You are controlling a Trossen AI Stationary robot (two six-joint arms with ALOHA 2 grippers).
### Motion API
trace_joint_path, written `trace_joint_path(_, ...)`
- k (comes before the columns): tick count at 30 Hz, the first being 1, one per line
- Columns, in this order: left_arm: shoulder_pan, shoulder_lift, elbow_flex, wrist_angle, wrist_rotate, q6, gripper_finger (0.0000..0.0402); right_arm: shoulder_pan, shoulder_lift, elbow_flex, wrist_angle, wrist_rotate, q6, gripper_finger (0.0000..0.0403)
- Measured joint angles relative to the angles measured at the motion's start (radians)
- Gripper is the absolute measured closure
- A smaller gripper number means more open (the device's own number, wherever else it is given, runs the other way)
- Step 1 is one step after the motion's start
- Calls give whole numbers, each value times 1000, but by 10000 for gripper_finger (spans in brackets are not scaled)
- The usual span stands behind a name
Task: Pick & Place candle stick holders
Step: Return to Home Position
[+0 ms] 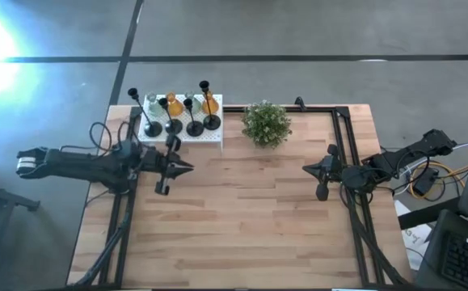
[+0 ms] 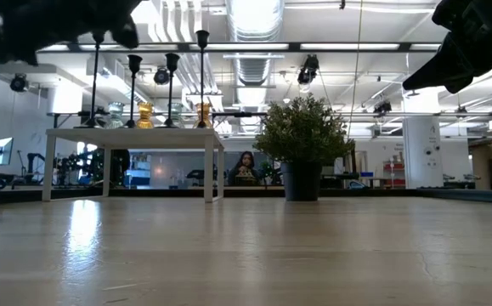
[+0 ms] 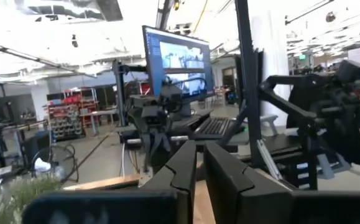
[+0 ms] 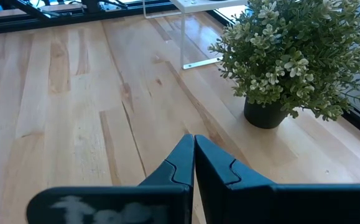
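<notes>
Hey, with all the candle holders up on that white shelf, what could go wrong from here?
The left tool hangs close to the white shelf; a wide swing home might bump it. The tall black holders have thin stems and stand crowded with the glass ones, so one knock may topple several.

The low view's top edge crops the dark left arm [image 2: 50, 25], upper left, and the dark right arm [image 2: 475, 42], upper right. In the high view, upper middle, the squat clear glass candle holders [image 1: 151, 102] are two in number.
</notes>
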Motion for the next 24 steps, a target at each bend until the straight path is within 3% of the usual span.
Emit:
trace_joint_path(10, -12, -279, -269, 22, -8, 10, 367, -1, 0, 0, 0, 0, 0, 394)
trace_joint_path(13, -13, -374, -266, -157, -9, 24, 369, -1, 0, 0, 0, 0, 0, 394)
trace_joint_path(24, -13, -641, -271, -563, -8, -6, 369, 0, 0, 0, 0, 0, 0, 394)
